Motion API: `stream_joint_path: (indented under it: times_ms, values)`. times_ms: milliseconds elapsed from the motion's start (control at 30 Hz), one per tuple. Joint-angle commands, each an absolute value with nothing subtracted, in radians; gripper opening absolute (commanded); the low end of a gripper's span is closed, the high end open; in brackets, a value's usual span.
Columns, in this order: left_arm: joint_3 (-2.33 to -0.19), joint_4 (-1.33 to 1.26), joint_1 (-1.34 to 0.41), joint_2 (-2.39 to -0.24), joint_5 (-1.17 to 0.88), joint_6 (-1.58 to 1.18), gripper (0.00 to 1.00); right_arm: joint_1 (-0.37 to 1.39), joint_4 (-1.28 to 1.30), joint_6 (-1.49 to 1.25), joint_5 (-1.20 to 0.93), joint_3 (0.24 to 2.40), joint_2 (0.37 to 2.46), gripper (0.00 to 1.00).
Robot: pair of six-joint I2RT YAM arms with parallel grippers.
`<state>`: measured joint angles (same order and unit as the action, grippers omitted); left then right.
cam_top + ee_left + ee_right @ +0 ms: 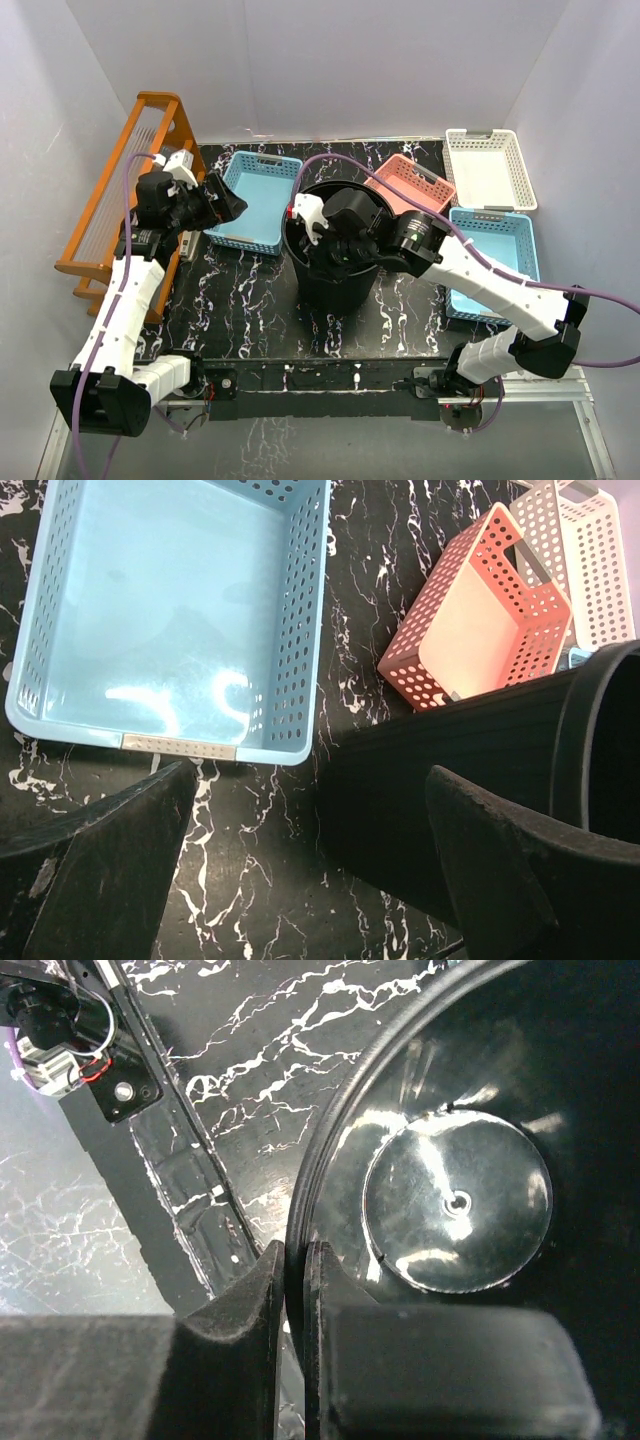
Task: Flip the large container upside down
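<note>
Top external view: the black marbled desk [250,320] carries the large container [338,290], upright at frame center. The right gripper [296,1260] pinches its rim, one finger inside and one outside. The left gripper [228,205], spread wide, hovers center-left beside a blue basket [255,190].

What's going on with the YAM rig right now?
The right pincer is shut on the rim of the large black bucket, with one finger inside the wall and one outside. The bucket stands upright on the table with its mouth up, so it is not yet flipped. The left pincer is open and holds nothing. It hovers by the blue basket on the bucket's left.
</note>
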<state>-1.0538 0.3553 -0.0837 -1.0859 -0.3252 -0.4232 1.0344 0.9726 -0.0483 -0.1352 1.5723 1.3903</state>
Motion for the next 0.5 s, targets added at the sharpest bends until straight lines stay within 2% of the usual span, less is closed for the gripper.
stream_joint_path:
  times_ms: [0,233,367,467]
  values:
    - [-1.028,0.349,-0.084,-1.037,-0.330,-0.426,0.99,1.048,0.944,-0.076,-0.145,1.593,1.380,0.00]
    - [-1.135,0.462,-0.085,-1.044,-0.217,-0.362,0.99,1.048,0.690,-0.240,-0.205,1.579,1.272,0.00]
    - [-1.192,0.500,-0.084,-1.039,-0.181,-0.380,0.98,1.047,0.385,-0.408,-0.200,1.390,1.146,0.00]
    - [-1.200,0.484,-0.084,-1.006,-0.192,-0.414,0.99,1.046,0.267,-0.507,-0.204,1.303,1.111,0.00]
